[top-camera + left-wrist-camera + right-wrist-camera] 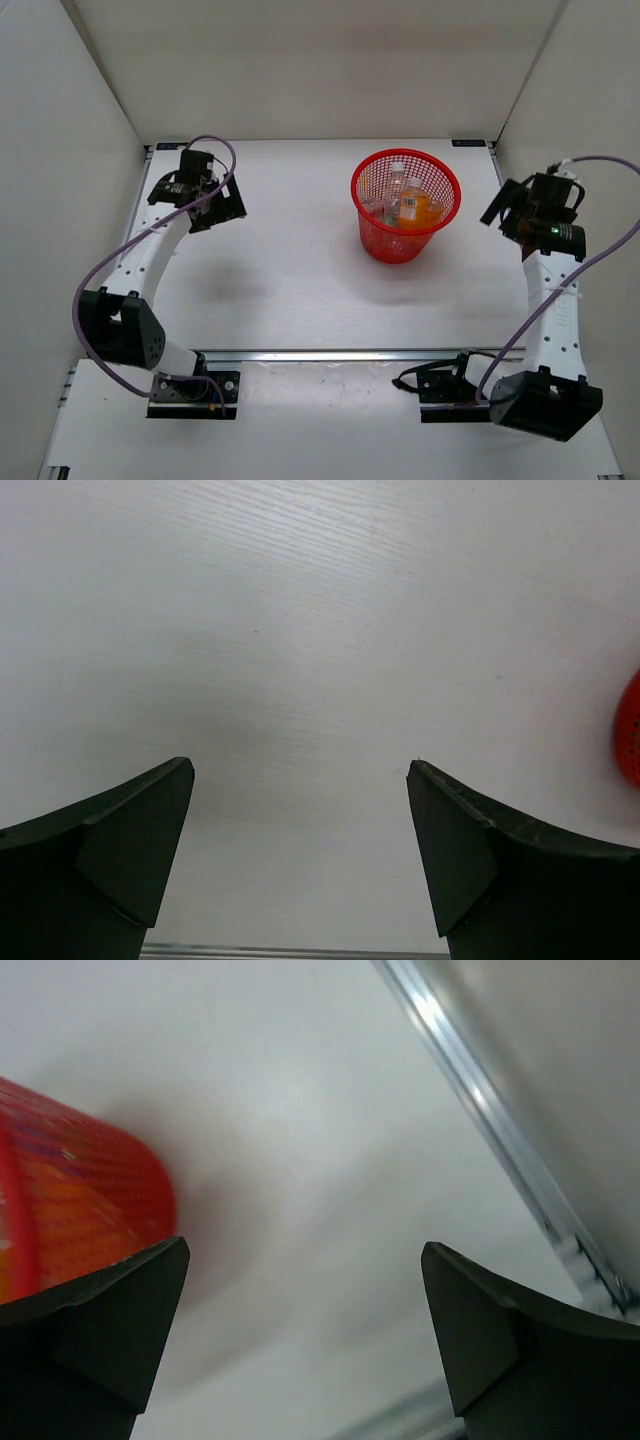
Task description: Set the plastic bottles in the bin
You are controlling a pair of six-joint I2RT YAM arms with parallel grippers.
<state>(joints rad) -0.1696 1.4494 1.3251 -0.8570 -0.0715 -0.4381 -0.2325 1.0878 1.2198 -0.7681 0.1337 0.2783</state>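
Observation:
The red mesh bin (370,232) stands at the back right of the table. Inside it I see an orange bottle (415,209), a clear bottle with a white cap (395,177) and a greenish one (383,213); others are hidden by the mesh. No bottle lies on the table. My left gripper (228,204) is open and empty at the back left, far from the bin; its wrist view (300,780) shows bare table and a sliver of the bin (631,730). My right gripper (503,212) is open and empty, just right of the bin (70,1195).
White walls enclose the table on three sides. A metal rail (340,354) runs along the near edge, and another rail (480,1090) lines the right wall's foot. Purple cables loop off both arms.

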